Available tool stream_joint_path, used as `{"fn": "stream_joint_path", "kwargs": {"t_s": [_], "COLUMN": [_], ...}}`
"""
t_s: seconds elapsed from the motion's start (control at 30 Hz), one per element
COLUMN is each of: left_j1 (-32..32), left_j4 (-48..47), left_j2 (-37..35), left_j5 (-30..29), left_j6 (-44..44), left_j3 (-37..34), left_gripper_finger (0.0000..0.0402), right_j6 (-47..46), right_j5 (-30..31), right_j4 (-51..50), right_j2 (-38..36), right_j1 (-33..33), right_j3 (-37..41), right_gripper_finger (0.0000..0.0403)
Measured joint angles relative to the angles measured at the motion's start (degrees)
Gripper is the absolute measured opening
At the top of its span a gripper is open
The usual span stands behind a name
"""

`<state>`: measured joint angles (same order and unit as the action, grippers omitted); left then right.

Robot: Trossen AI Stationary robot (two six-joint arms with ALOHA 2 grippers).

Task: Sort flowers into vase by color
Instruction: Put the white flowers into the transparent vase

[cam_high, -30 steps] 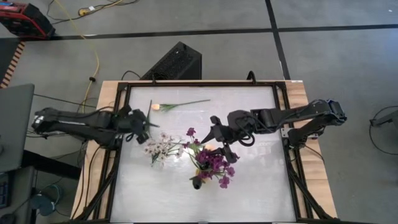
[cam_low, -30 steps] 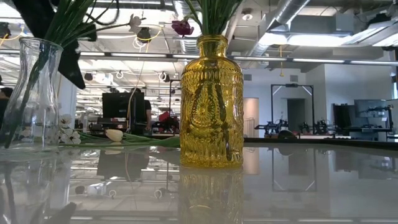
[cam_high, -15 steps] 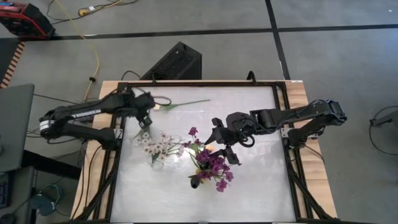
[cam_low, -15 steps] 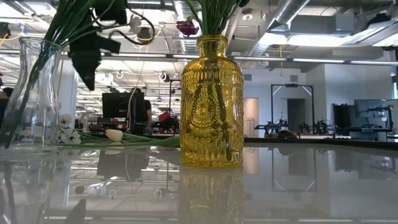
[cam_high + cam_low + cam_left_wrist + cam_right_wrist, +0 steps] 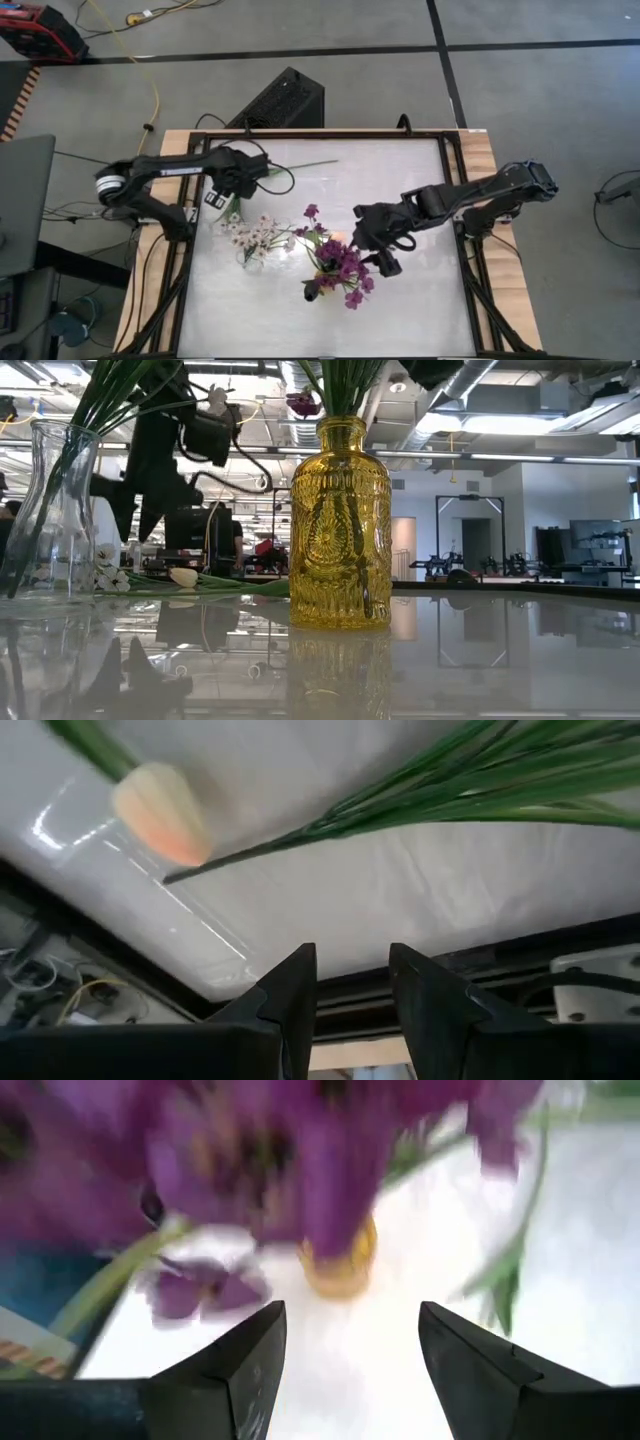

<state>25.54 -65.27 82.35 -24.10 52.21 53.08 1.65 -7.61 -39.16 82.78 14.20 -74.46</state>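
- The cream-peach tulip with a long green stem lies flat on the white desk near its far edge, toward the far-left corner; it looks to be one of the flowers not yet in a vase.
- Its long axis runs roughly along that far edge. The bloom is at the left end, mostly hidden under the arm in the high view, and the stem tip points toward the middle of the far edge.
- The left end effector hovers just on the near side of the bloom end, released and empty. In the left wrist view the dark fingers stand apart, with the peach bloom and stem ahead of them and not between them.
- The left arm is clearly nearer. My guess is that the next move is a short reach toward the far edge, closing across the stem.
- The right end effector is beside the amber patterned glass vase of purple flowers, near mid-desk. Its fingers are spread and grasp nothing.
- The clear glass vase holding white blossom sprays stands left of the amber one.
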Motion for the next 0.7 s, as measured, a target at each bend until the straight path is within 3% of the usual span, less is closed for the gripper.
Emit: {"fn": "stream_joint_path", "kwargs": {"t_s": [0.13,0.33,0.7], "left_j1": [0.0,0.0,-2.4], "left_j4": [0.6,1.7,8.0], "left_j2": [4.0,8.5,9.5], "left_j5": [-0.4,-0.1,1.4], "left_j6": [2.9,6.9,14.5], "left_j3": [0.0,0.0,-1.3], "left_gripper_finger": [0.0116,0.0116,0.0116], "right_j6": [-0.1,0.4,1.9], "right_j5": [3.2,3.3,3.3], "right_j4": [-2.6,-2.9,-2.9], "right_j2": [0.0,0.0,0.0], "right_j1": [0.5,-0.4,-2.9], "right_j3": [0.0,0.0,0.0], "right_gripper_finger": [0.0255,0.0255,0.0255]}}
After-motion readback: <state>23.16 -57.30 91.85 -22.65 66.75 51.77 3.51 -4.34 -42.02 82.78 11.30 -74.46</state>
